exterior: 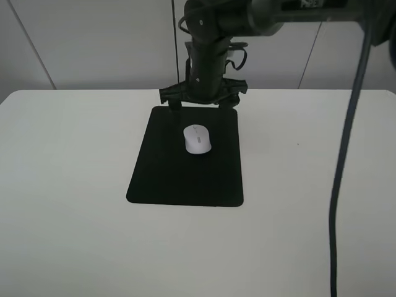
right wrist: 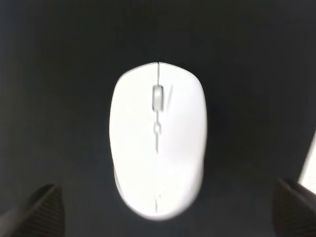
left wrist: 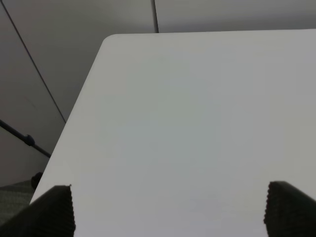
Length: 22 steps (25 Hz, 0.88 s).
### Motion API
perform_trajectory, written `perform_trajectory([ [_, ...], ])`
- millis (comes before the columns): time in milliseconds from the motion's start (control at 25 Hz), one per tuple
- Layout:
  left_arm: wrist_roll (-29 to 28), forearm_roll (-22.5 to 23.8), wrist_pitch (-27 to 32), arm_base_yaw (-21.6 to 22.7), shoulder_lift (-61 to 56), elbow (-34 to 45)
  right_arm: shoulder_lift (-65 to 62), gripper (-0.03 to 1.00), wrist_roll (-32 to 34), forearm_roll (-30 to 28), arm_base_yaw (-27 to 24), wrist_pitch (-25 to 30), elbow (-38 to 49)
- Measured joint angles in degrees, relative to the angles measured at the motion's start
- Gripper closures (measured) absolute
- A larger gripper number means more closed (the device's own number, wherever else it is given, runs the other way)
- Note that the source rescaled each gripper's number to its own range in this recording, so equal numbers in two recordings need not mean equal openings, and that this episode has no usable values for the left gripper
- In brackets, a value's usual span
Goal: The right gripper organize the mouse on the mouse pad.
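Observation:
The white mouse lies on the black mouse pad, in the pad's far half, with its scroll wheel towards the far edge. My right gripper reaches in from the right and hangs over the pad's far edge, just behind the mouse. It is open and holds nothing. In the right wrist view the mouse sits on the pad between the spread fingertips, which do not touch it. My left gripper is open and empty over bare white table.
The pad lies mid-table on a white table. A thick dark cable hangs down the right side of the exterior view. The left wrist view shows the table's far left corner and grey wall panels behind it.

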Motion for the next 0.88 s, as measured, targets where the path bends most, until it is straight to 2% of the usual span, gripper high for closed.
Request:
perform_trajectory([
  [200,0.0,0.01,0.0,0.0,0.0,0.0,-4.95,-0.03,-3.14,0.45,-0.3,4.74,1.74],
  [320,0.0,0.01,0.0,0.0,0.0,0.0,-7.75,-0.03,-4.56,1.77,-1.16,4.64,4.72],
  [600,0.0,0.01,0.0,0.0,0.0,0.0,-19.12,-0.03,-5.47,3.48,-7.05,0.45,21.2],
  [880,0.0,0.01,0.0,0.0,0.0,0.0,-33.68,-0.03,-7.82,4.3,-16.71,-2.18,37.03],
])
